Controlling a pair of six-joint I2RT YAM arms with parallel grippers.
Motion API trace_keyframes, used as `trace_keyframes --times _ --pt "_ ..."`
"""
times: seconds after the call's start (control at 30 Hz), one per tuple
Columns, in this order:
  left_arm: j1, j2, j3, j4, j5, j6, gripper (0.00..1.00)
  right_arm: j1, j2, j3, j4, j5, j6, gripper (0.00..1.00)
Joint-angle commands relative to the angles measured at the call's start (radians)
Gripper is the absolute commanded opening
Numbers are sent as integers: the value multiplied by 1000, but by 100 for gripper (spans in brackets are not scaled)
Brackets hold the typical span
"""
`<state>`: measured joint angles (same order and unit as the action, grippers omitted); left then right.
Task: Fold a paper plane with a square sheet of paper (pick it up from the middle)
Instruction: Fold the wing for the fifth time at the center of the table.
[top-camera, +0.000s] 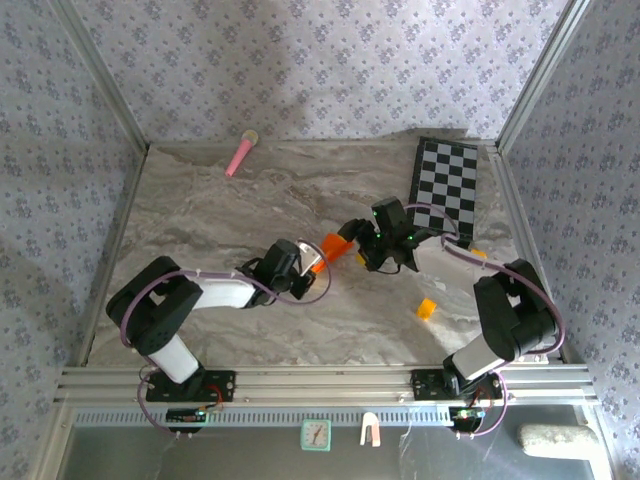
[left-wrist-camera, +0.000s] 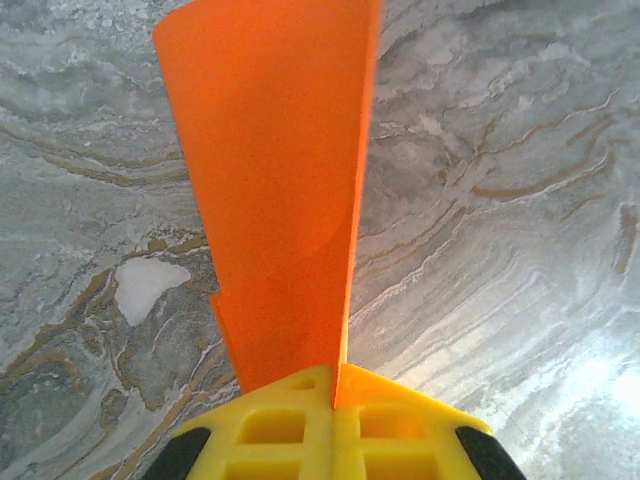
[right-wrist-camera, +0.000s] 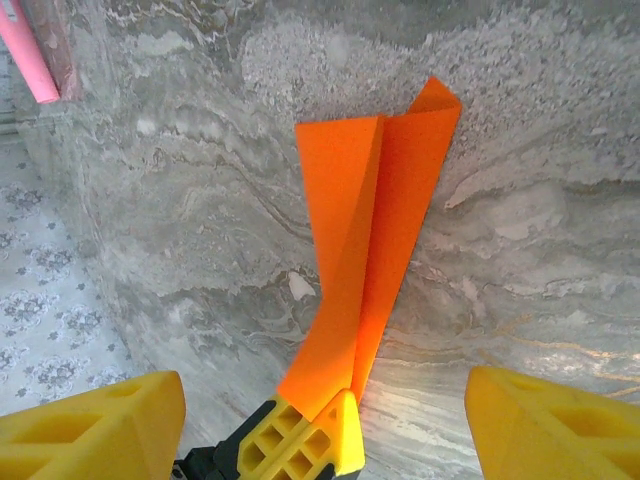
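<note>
The bright orange paper plane (top-camera: 335, 245) is a folded dart with a centre ridge, held just above the marble table near its middle. My left gripper (top-camera: 312, 262) is shut on its narrow end. In the left wrist view the yellow fingers (left-wrist-camera: 270, 425) pinch the paper plane (left-wrist-camera: 280, 180), which fans out away from the camera. My right gripper (top-camera: 372, 248) faces the plane from the right and is open. Its yellow fingers (right-wrist-camera: 90, 430) stand wide apart on either side of the paper plane (right-wrist-camera: 365, 230) and of the left gripper's fingertips (right-wrist-camera: 310, 440), touching neither.
A black-and-white checkerboard (top-camera: 445, 185) lies at the back right. A pink stick (top-camera: 241, 153) lies at the back left, and the pink stick (right-wrist-camera: 25, 50) also appears in the right wrist view. A small yellow-orange block (top-camera: 427, 309) sits right of centre near the right arm.
</note>
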<state>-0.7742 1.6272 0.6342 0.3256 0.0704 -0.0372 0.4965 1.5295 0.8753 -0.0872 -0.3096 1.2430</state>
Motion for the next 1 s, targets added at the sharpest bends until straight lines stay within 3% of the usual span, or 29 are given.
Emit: trace_keyframes --times 0.0,0.47,0.97 --pt "22 -12 3 11 100 -81 0 -10 -24 -20 -30 26 -29 76" --pt "66 21 49 -57 240 -215 0 -22 -22 -41 -4 7 -77 76" --pt "104 96 108 -114 365 -295 0 -26 -21 -91 155 -63 -176 75"
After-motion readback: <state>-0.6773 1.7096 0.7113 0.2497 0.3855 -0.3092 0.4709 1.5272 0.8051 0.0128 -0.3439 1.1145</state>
